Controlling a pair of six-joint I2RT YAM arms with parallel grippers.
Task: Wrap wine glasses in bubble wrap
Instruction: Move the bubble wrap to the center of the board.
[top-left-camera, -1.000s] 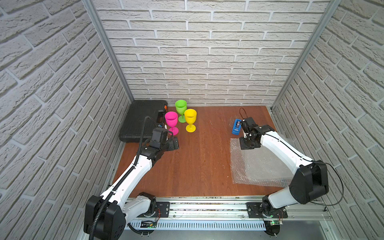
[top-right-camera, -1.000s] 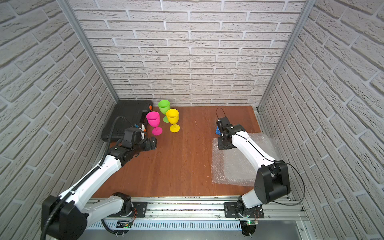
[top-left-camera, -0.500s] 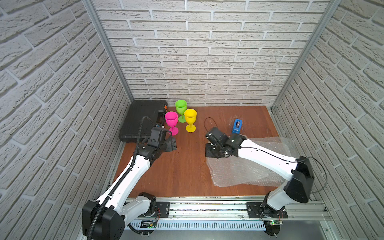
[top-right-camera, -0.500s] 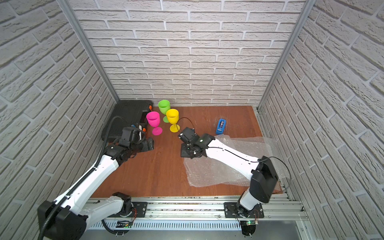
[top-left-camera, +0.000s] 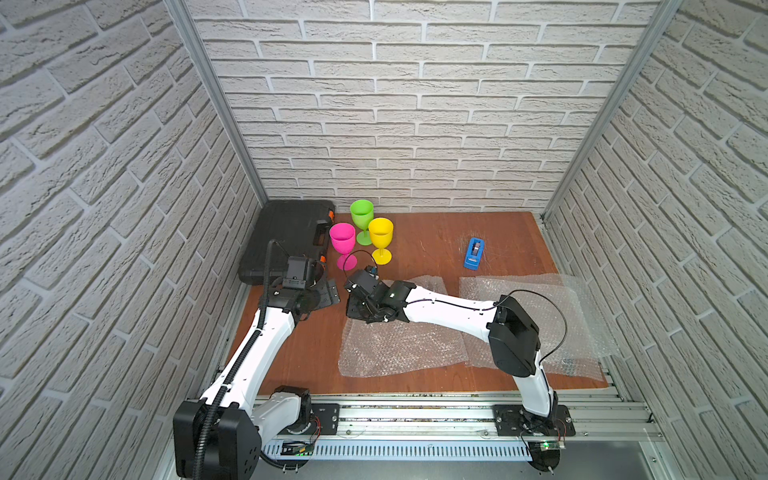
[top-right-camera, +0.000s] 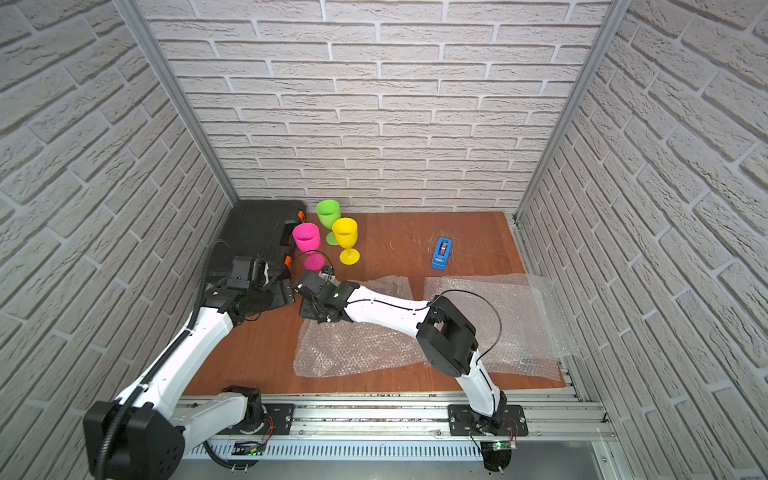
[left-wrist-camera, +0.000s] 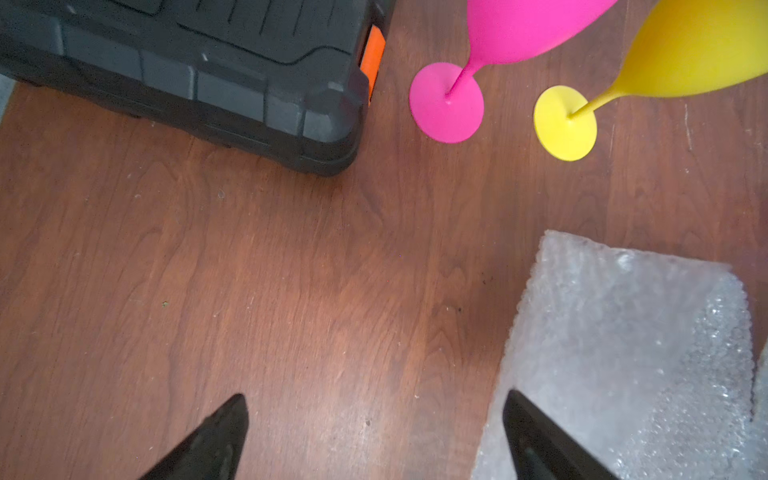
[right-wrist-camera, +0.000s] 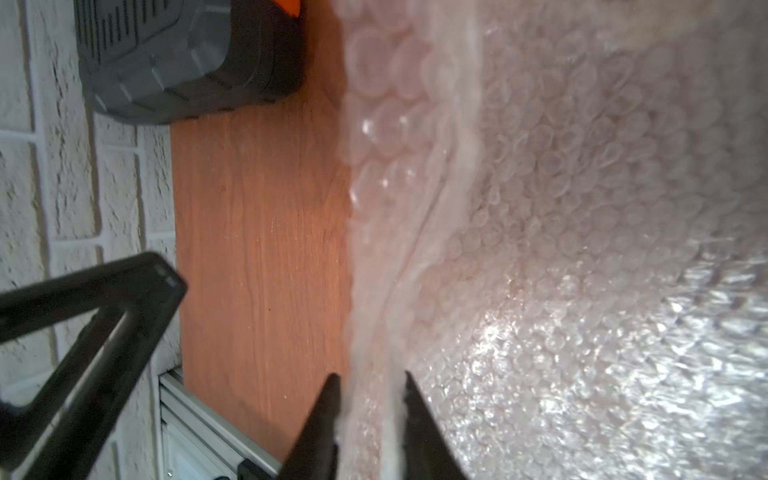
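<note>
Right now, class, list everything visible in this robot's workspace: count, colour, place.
pink goblet: one, neon pink, upright beside the case.
yellow goblet: one, yellow, upright beside the pink one.
green goblet: one, lime, upright behind both.
case: one, black with orange latches, far-left corner.
tape dispenser: one, blue, far right-centre.
middle bubble wrap sheet: one, clear, flat mid-table.
right bubble wrap sheets: count unclear, clear, overlapping at right.
table: one, reddish-brown wood, under everything.
left gripper: one, black, open, near the case.
right gripper: one, black, jaws parted around the middle sheet's edge.
</note>
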